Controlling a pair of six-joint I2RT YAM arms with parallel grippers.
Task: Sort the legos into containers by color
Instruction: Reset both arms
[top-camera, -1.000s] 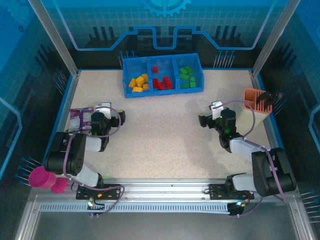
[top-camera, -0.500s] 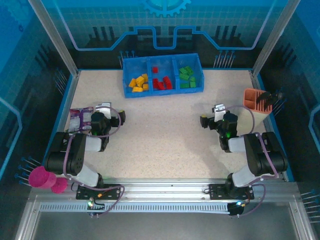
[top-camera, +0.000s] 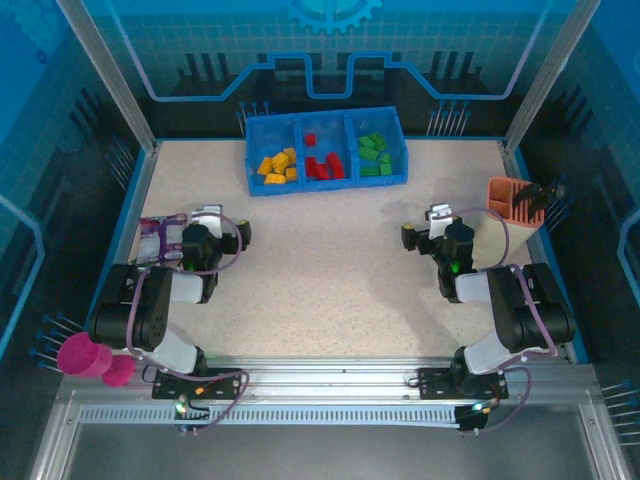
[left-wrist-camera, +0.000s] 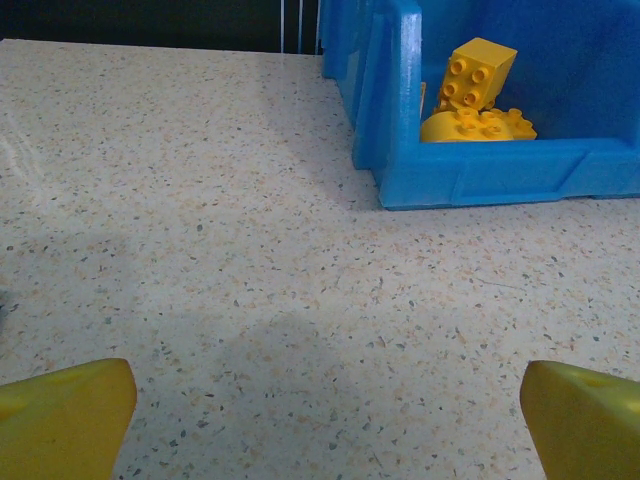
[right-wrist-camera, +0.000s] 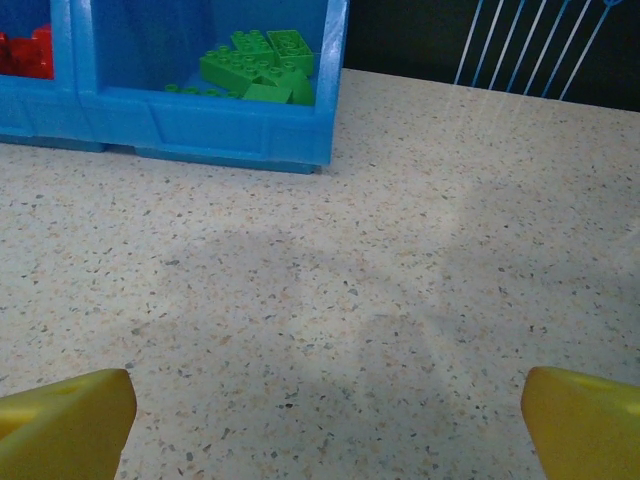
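Small, stiff studded plastic legos (top-camera: 322, 165), probably light and smooth-sided, sit sorted in the low blue tray's containers (top-camera: 325, 184); pinch across flat sides; the left gripper (top-camera: 240, 235) and right gripper (top-camera: 410, 237) stand spread, empty

Beyond wide-spread yellow fingers (right-wrist-camera: 65, 425), green legos (right-wrist-camera: 262, 66) lie in the blue tray (right-wrist-camera: 230, 130).

Black-and-white arms (top-camera: 150, 300), purple cables (top-camera: 507, 243), yellow jaws

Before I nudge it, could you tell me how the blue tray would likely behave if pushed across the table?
The blue tray looks like thick moulded plastic, so probably stiff. Being low and wide on the smooth table, it should slide rather than tip. The loose bricks inside may shift.
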